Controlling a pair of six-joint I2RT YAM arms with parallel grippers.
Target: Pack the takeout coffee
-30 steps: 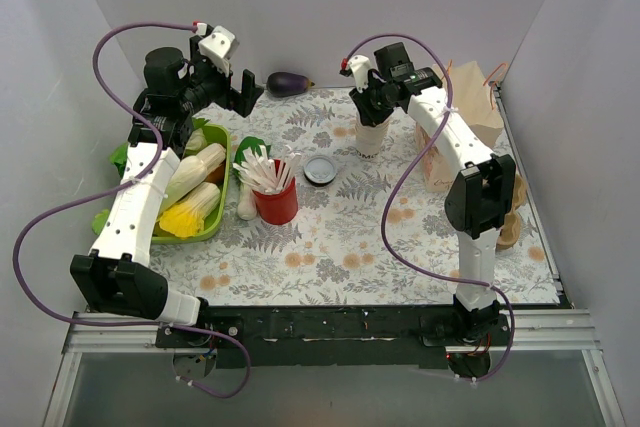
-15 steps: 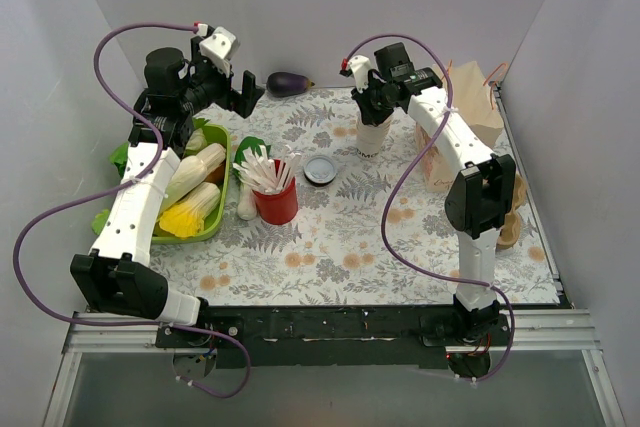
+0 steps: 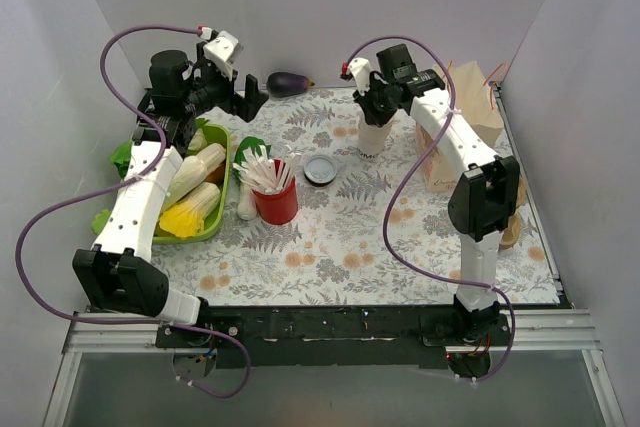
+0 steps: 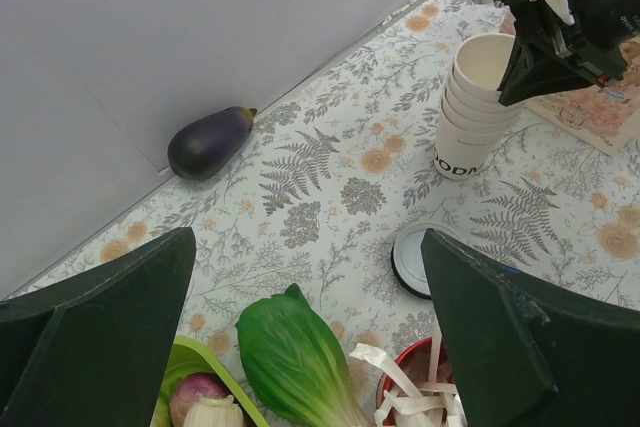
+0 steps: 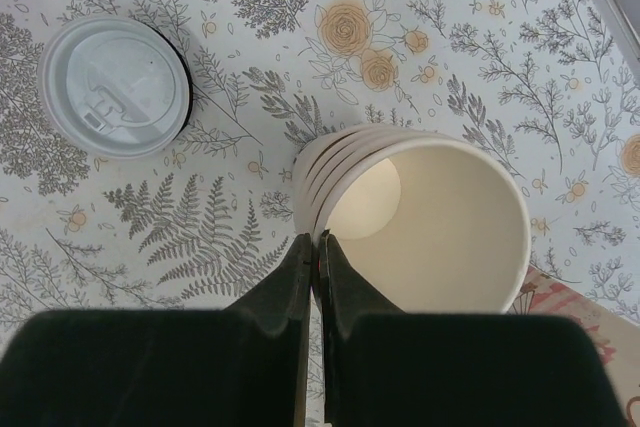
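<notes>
A stack of lidless cream paper cups (image 3: 372,139) (image 4: 468,122) (image 5: 440,237) stands at the back of the floral mat. My right gripper (image 3: 371,115) (image 5: 318,239) is shut on the rim of the top cup, one finger inside the wall and one outside. A flat round lid (image 3: 320,169) (image 4: 412,259) (image 5: 113,85) lies left of the stack. The takeout coffee, as a lidded cup, is out of view. My left gripper (image 3: 246,97) (image 4: 305,237) hangs open and holds nothing, high over the back left of the mat.
A brown paper bag (image 3: 472,119) stands at the back right. An eggplant (image 3: 288,83) (image 4: 208,140) lies by the back wall. A red cup of white strips (image 3: 275,199) and a green tray (image 3: 216,215) of vegetables sit at the left, with a bok choy (image 4: 295,357) beside them.
My right gripper has closed on the top cup's rim. My left arm has shifted slightly to the right, still open.
</notes>
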